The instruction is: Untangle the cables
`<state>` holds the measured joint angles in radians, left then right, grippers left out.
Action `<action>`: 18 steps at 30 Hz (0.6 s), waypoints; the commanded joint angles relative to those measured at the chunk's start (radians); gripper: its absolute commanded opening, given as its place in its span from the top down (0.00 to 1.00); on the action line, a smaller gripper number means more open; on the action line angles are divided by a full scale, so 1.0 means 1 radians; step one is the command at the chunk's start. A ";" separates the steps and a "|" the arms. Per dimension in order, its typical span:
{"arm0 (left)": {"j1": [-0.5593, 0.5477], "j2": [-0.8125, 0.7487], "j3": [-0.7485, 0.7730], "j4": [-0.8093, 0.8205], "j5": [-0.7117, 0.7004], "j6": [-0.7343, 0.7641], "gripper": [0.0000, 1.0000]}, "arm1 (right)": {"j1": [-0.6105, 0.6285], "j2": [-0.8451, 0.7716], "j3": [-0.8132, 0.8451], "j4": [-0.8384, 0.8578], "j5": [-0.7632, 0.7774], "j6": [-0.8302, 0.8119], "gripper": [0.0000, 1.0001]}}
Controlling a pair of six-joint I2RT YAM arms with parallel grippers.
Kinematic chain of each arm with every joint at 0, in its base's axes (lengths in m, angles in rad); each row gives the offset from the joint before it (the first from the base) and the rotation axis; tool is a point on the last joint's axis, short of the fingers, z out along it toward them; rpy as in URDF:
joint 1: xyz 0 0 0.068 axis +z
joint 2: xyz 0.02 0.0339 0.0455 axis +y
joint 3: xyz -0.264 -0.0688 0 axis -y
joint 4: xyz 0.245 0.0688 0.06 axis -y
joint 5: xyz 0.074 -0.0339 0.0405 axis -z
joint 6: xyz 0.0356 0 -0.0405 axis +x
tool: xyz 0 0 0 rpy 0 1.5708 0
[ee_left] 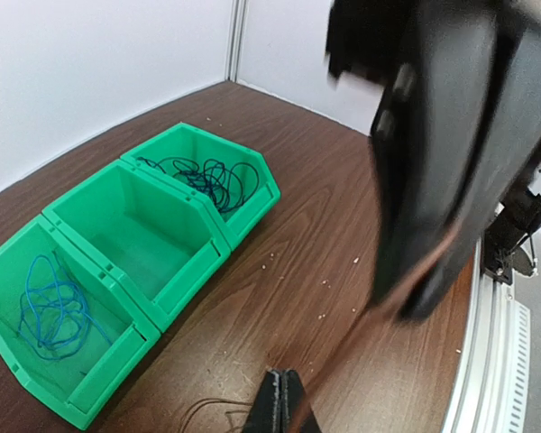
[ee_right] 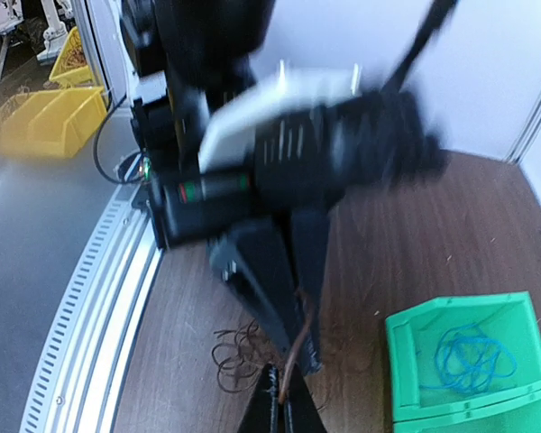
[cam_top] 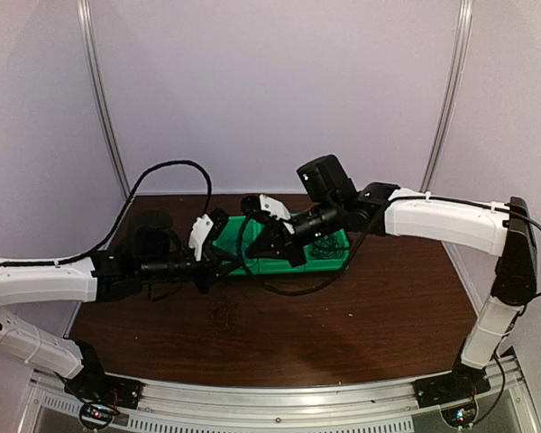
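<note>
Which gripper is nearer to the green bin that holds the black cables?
Right. The right gripper hangs before the middle of the bin row, next to the black-cable bin. The left gripper is at the row's other end, by the blue-cable bin.

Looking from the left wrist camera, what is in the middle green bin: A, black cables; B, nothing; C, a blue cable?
B: the middle bin shows only its bare floor, while the blue cable and the dark cables lie in compartments either side of it.
</note>
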<state>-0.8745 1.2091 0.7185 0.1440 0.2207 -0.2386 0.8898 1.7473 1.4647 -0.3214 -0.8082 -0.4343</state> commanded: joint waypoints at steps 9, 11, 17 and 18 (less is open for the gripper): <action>-0.006 0.370 -0.133 0.495 0.021 -0.051 1.00 | -0.017 -0.133 0.532 -0.347 0.087 -0.113 1.00; -0.006 0.452 -0.116 0.519 0.040 -0.066 1.00 | -0.030 -0.143 0.593 -0.356 0.103 -0.123 1.00; -0.005 0.528 -0.158 0.590 0.049 -0.119 1.00 | -0.145 -0.143 0.776 -0.339 0.059 -0.085 1.00; -0.006 0.521 -0.173 0.602 0.048 -0.122 0.96 | -0.168 -0.144 0.807 -0.332 0.044 -0.071 1.00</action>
<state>-0.8848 1.6966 0.6250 0.8074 0.2752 -0.3115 0.7910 1.6722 2.1006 -0.8089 -0.6956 -0.5339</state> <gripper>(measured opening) 0.007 0.009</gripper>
